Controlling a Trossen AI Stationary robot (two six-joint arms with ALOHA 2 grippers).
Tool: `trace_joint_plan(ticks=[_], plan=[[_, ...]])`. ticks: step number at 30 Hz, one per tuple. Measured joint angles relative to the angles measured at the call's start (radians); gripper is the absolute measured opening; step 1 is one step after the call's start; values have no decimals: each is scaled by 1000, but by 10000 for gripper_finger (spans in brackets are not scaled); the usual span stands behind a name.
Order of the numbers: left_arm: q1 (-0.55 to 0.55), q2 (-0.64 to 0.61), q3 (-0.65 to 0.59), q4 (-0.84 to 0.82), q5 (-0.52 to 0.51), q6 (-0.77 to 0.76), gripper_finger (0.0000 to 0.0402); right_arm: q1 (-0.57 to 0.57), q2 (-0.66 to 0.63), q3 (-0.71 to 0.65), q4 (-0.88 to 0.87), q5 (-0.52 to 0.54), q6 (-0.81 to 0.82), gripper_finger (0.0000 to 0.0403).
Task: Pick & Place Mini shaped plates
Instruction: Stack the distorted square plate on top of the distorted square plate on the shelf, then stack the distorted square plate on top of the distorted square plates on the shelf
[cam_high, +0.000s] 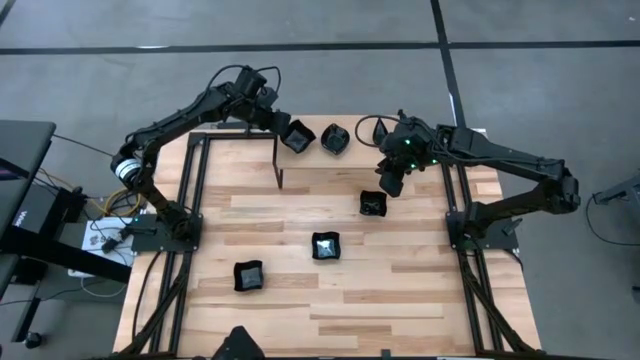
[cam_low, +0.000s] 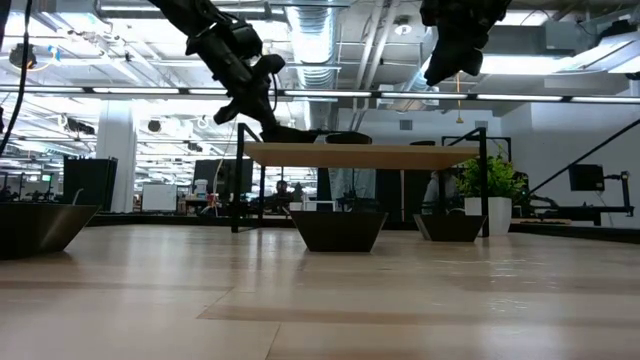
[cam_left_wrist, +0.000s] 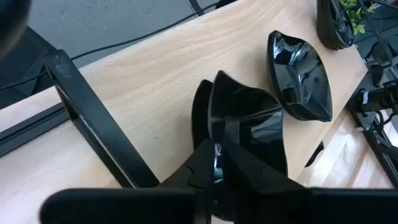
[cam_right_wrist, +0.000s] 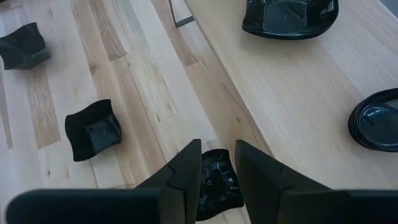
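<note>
While the left hand hangs over the raised shelf (cam_high: 240, 160) and the right just in front of it, five black plates show from above.
Three square plates (cam_high: 325, 245) lie on the counter (cam_high: 400, 290); two and a dark stack sit on the shelf, where the left hand (cam_high: 283, 127) pinches a tilted square plate (cam_high: 298, 136) beside a leaf plate (cam_high: 334, 139) lying crosswise. The right hand (cam_high: 392, 182) is spread, empty, above the counter plate (cam_high: 373, 203).

Lying on the pale wood-plank tabletop (cam_high: 400, 290): three black square plates, one (cam_high: 249, 276) toward the near left corner, one (cam_high: 326, 245) around the middle, one (cam_high: 373, 203) nearer the right edge. Standing along the far edge on dark legs: a raised wooden shelf (cam_high: 235, 160). Resting on that shelf: a black plate (cam_high: 334, 139) about midway along, another black plate (cam_high: 297, 136) just beside it, tilted, and a dark stack (cam_right_wrist: 376, 128) farther toward the right end.
</note>
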Motion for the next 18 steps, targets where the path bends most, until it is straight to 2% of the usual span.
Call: trace_joint_plan(ticks=[12, 18], plan=[[-4, -19, 7, 22, -10, 21, 100, 0, 0, 0, 0, 0, 0, 93], [-42, -143, 19, 29, 43, -3, 108, 0, 0, 0, -1, 0, 0, 93]])
